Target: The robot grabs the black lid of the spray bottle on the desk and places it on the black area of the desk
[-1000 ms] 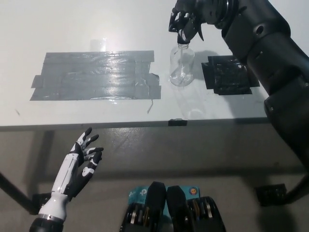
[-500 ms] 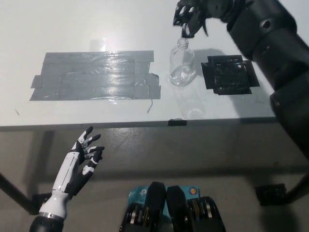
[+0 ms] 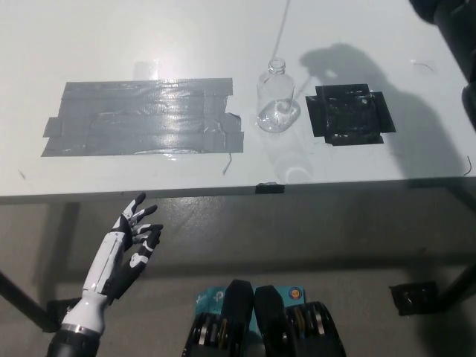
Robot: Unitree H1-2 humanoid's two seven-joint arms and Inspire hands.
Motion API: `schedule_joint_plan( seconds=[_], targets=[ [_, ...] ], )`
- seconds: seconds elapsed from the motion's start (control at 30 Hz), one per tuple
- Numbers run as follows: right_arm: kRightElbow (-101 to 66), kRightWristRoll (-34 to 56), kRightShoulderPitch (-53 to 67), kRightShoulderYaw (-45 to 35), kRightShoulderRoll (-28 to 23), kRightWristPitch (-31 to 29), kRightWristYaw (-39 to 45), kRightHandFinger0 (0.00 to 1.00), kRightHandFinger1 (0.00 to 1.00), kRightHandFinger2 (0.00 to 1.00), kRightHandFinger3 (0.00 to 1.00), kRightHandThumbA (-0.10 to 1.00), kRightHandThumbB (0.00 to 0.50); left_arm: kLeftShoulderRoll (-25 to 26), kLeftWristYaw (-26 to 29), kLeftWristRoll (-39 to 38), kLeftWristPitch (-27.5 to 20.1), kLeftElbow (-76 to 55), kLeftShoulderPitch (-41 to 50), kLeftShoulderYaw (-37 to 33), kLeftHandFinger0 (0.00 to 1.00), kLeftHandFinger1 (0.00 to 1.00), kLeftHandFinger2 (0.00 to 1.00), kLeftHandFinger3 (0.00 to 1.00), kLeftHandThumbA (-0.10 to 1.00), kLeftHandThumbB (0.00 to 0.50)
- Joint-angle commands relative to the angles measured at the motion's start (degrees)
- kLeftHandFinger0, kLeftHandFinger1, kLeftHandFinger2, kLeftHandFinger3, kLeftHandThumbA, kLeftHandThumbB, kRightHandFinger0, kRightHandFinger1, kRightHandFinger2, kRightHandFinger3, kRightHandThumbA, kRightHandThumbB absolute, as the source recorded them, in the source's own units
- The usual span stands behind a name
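**White desk, bottle uncapped, lid out of sight**

A white desk [image 3: 111, 44] fills the upper part of the head view, with grey floor below its front edge. The clear spray bottle [image 3: 276, 100] stands upright near the middle of the desk with its neck bare; the black lid is not on it and cannot be seen anywhere in the picture. A thin pale tube [image 3: 283, 26] runs from above the bottle's mouth up to the top edge of the frame. Just right of the bottle lies the black area [image 3: 349, 113], a square patch of black tape with nothing on it, partly under a shadow. To the bottle's left is a wide patch of grey tape [image 3: 141, 117].

Only part of the black right arm [image 3: 455, 33] shows at the upper right corner; its hand is outside the frame. The white left hand [image 3: 132, 236] rests below the desk edge at lower left, empty, fingers spread.
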Motion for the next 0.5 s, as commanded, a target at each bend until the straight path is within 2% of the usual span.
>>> schedule_joint_plan(
  seconds=[0.0,0.07,0.1,0.13,0.17,0.2,0.23,0.27,0.3,0.37,0.4,0.47],
  targets=[
    [-2.09,3.09,-5.23,-3.09,-3.38,-3.06,-0.87,1.0,0.83,0.79,0.54,-0.1,0.363,1.27,0.04,0.17,-3.01,0.08,-0.97,-0.2,0.65,0.74,0.88,1.0,0.81,0.155],
    [-1.94,4.14,-4.82,-4.59,-3.97,-3.12,-1.32,1.0,0.83,0.78,0.53,-0.09,0.375,1.23,0.02,0.15,-3.25,0.31,-0.96,-0.26,0.65,0.74,0.88,1.0,0.81,0.153],
    [-1.87,4.84,-4.21,-5.8,-4.54,-3.24,-2.9,0.85,0.72,0.68,0.49,-0.07,0.404,1.17,0.08,0.31,-3.0,0.02,-0.82,-0.28,0.65,0.73,0.88,1.0,0.81,0.152],
    [-1.71,5.21,-3.54,-6.73,-4.94,-3.77,-4.28,0.7,0.63,0.61,0.47,-0.07,0.407,1.13,0.06,0.22,-2.95,-0.11,-0.57,-0.26,0.65,0.73,0.88,1.0,0.82,0.151],
    [-1.83,5.57,-2.78,-7.57,-5.43,-4.57,-5.32,0.62,0.55,0.55,0.49,-0.09,0.397,1.09,0.09,0.22,-3.05,-0.08,-0.45,-0.27,0.65,0.73,0.88,1.0,0.82,0.152],
    [-1.6,6.23,-1.82,-8.66,-5.93,-4.78,-6.41,0.59,0.56,0.54,0.5,-0.1,0.389,1.07,0.15,0.32,-3.18,-0.05,-0.3,-0.28,0.65,0.73,0.88,1.0,0.82,0.152],
    [-1.37,6.43,-1.2,-9.28,-6.11,-4.5,-7.26,0.75,0.71,0.64,0.51,-0.1,0.404,1.04,0.22,0.39,-3.32,-0.01,-0.18,-0.29,0.65,0.73,0.88,1.0,0.82,0.151],
    [-1.24,6.4,-0.78,-9.62,-6.06,-4.16,-7.94,0.82,0.76,0.66,0.51,-0.1,0.407,1.02,0.3,0.4,-3.47,-0.04,0.07,-0.24,0.65,0.73,0.88,1.0,0.82,0.15],
    [-0.84,7.68,0.64,-11.3,-6.3,-4.04,-8.76,0.89,0.77,0.69,0.53,-0.1,0.395,1.01,0.38,0.47,-3.6,0.0,0.22,-0.23,0.65,0.73,0.88,1.0,0.81,0.148],
    [-0.16,8.04,3.04,-12.55,-6.51,-4.9,-11.17,0.82,0.72,0.66,0.54,-0.1,0.385,1.0,0.52,0.52,-3.85,0.19,0.34,-0.13,0.65,0.73,0.88,1.0,0.82,0.145],
    [0.11,8.15,4.12,-13.09,-6.5,-4.72,-12.29,0.7,0.66,0.63,0.53,-0.1,0.374,1.08,0.66,0.74,-4.09,0.28,0.35,-0.1,0.65,0.73,0.88,1.0,0.82,0.144],
    [0.52,9.67,6.98,-15.31,-6.53,-3.57,-14.35,0.54,0.54,0.55,0.53,-0.1,0.351,0.88,0.66,0.61,-3.84,0.0,0.81,-0.06,0.64,0.73,0.88,1.0,0.82,0.147]
  ],
)
